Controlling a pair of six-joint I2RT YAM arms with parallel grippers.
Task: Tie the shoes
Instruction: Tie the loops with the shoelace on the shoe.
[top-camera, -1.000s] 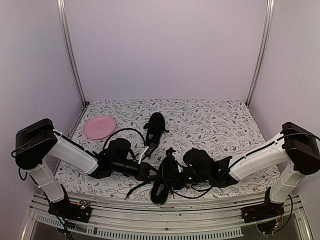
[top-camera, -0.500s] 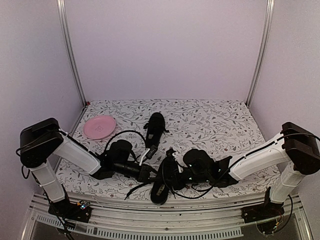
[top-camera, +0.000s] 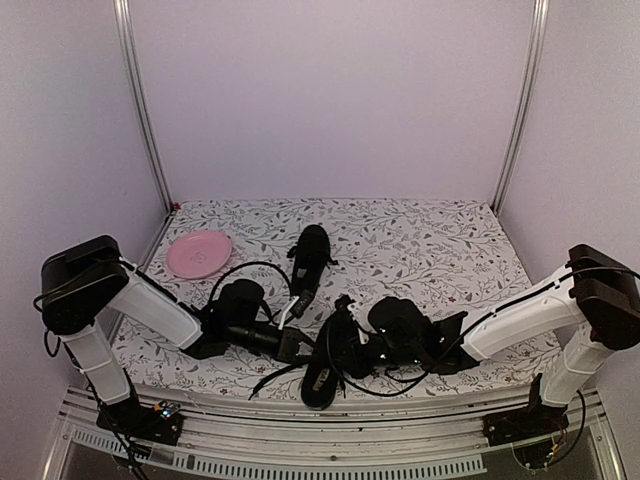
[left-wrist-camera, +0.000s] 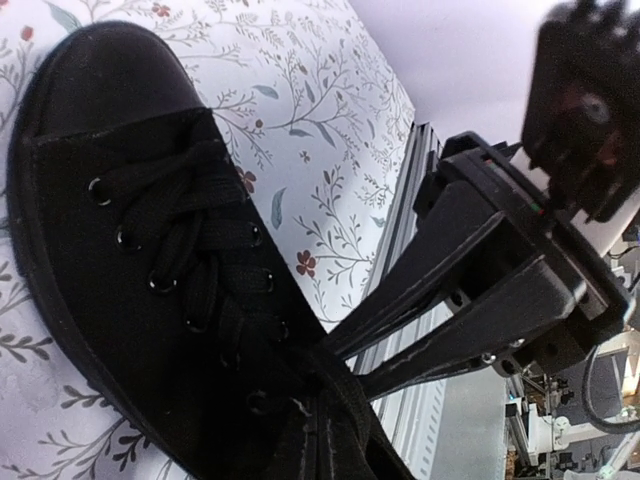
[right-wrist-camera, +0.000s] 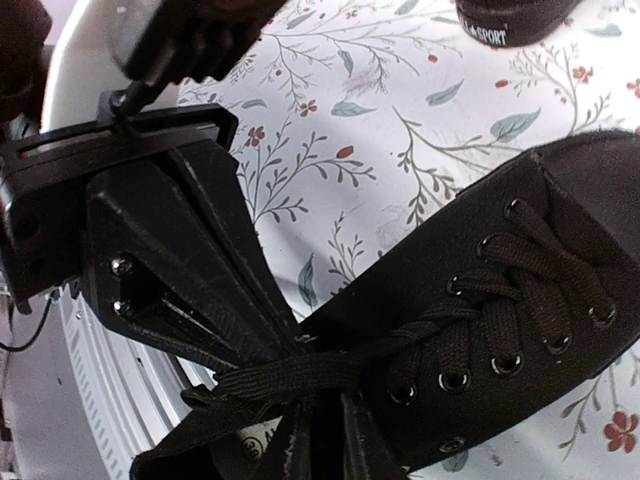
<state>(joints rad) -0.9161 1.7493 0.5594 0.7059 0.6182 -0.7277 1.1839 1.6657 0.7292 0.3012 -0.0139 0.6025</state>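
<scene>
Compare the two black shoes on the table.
The near shoe lies by the front edge of the table; the far shoe lies further back, nearer the pink plate. The left gripper and right gripper meet over the near shoe's laces; the far shoe lies untouched. Both are black and low-cut.

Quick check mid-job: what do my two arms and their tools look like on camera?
Both arms, left arm and right arm, have white links, bulky black joints and thin black cables. The left tool and right tool are matte black, with long wedge-shaped fingers on boxy bodies.
</scene>
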